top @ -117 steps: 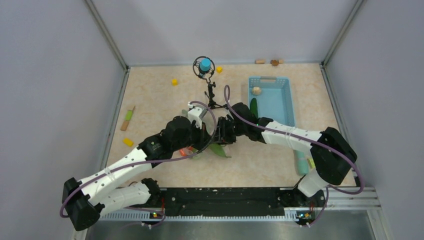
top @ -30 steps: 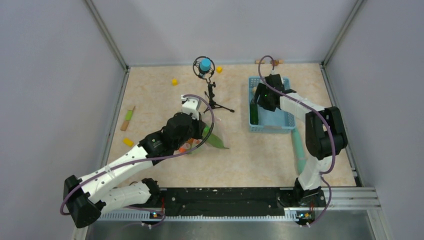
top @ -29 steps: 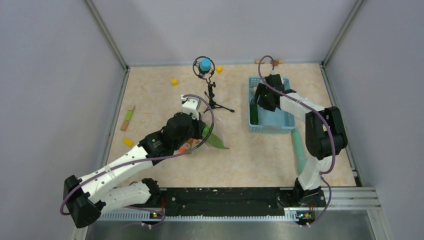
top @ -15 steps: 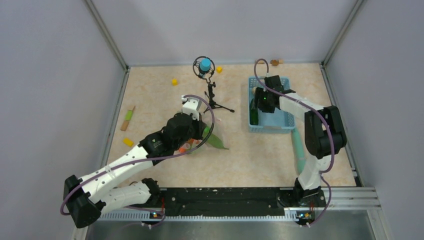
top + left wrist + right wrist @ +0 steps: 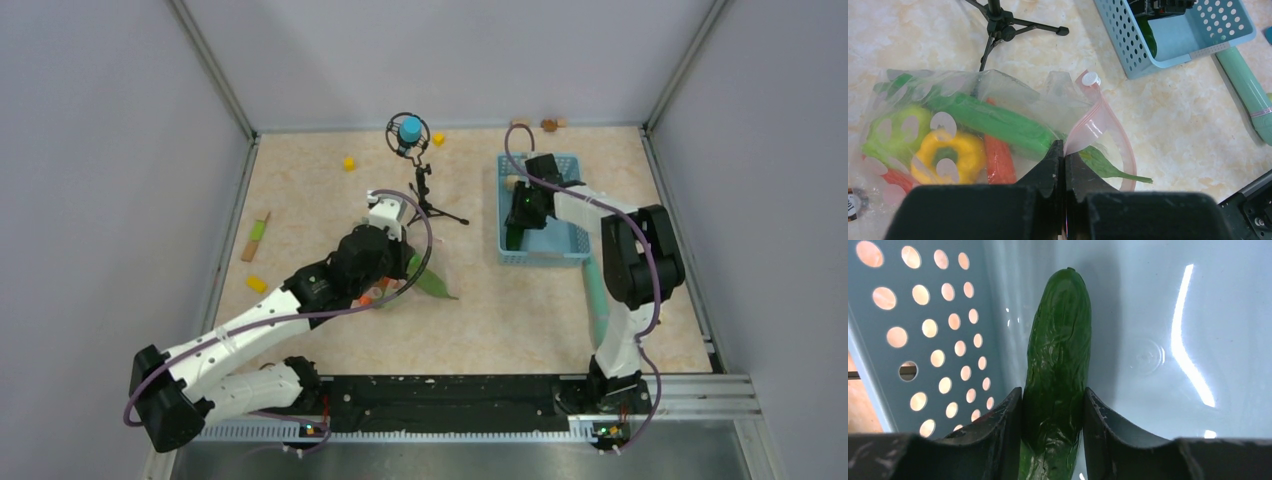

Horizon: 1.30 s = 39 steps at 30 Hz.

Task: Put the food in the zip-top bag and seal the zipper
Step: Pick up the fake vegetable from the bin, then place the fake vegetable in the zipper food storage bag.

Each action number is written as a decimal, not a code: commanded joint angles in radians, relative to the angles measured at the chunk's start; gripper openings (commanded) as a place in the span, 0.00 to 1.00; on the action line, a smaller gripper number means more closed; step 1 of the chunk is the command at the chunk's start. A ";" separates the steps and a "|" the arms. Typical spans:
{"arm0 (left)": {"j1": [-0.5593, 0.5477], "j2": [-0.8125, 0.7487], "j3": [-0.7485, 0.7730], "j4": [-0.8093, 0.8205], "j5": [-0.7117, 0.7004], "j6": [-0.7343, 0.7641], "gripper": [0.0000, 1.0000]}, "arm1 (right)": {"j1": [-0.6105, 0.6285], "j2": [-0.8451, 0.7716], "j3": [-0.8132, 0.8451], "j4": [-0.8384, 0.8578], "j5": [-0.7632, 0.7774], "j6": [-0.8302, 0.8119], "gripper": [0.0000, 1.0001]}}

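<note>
We saw the zip-top bag (image 5: 998,95) lying near the middle of the desk (image 5: 500,320), just in front of a small black tripod (image 5: 998,27) and left of the light blue basket (image 5: 1173,45). The left jaws were closed on the zipper (image 5: 1100,125), pinching the pale pink strip where it curved up from the bag's mouth. A white slider tab (image 5: 1091,78) sat at the strip's far end. Through the clear plastic we could make out a long green cucumber (image 5: 993,120), a yellow pepper (image 5: 950,155), a green pear (image 5: 898,130), an orange carrot (image 5: 998,160) and a red pepper (image 5: 895,177). A green leaf (image 5: 1103,165) lay at the bag's mouth. A pale teal cylinder (image 5: 1248,95) rested on the desk beside the basket.

The right jaws were down inside the basket, gripping a dark green cucumber (image 5: 1058,365) from both sides. It lay on the basket floor close along the perforated wall.

A small round tag (image 5: 852,205) at the edge of the left wrist view bore marks too cropped for us to read.
</note>
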 commanded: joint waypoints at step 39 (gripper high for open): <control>0.005 -0.021 0.005 0.027 0.261 0.038 0.00 | 0.395 -0.594 -0.408 0.159 -0.830 0.095 0.05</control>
